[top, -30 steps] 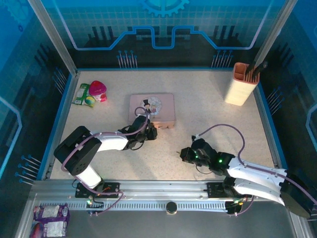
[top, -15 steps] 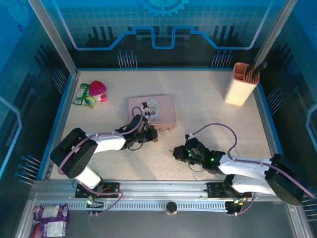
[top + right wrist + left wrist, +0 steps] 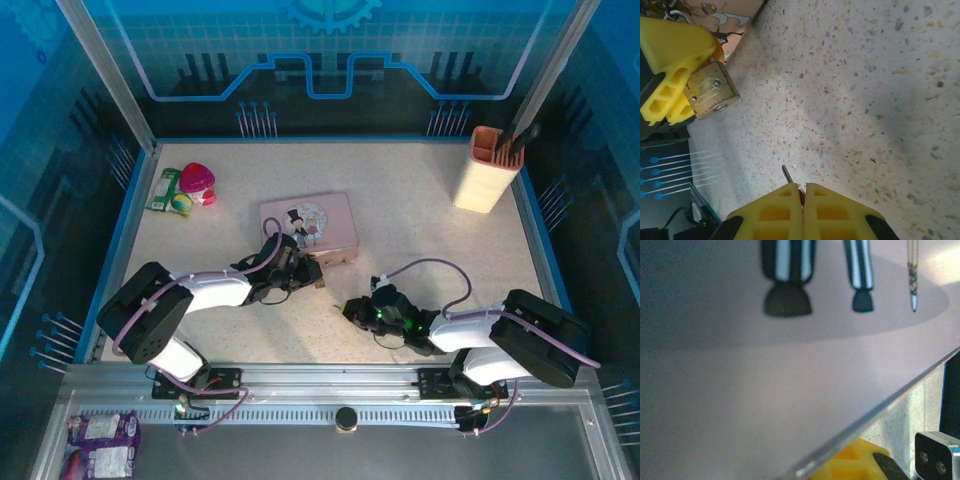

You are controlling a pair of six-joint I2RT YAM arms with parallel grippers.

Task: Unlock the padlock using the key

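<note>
While my left gripper clamps the padlock just in front of the tin's near edge, my right gripper has its pads pressed together on the key. The key's tip pokes out toward the tin, apart from the padlock. To do this well, I should first line the blade up with the padlock's slot, which I cannot place for sure, then come in slowly and straight. The key is thin and barely held, so any skew could twist it in my pads or lever the padlock loose.
</note>
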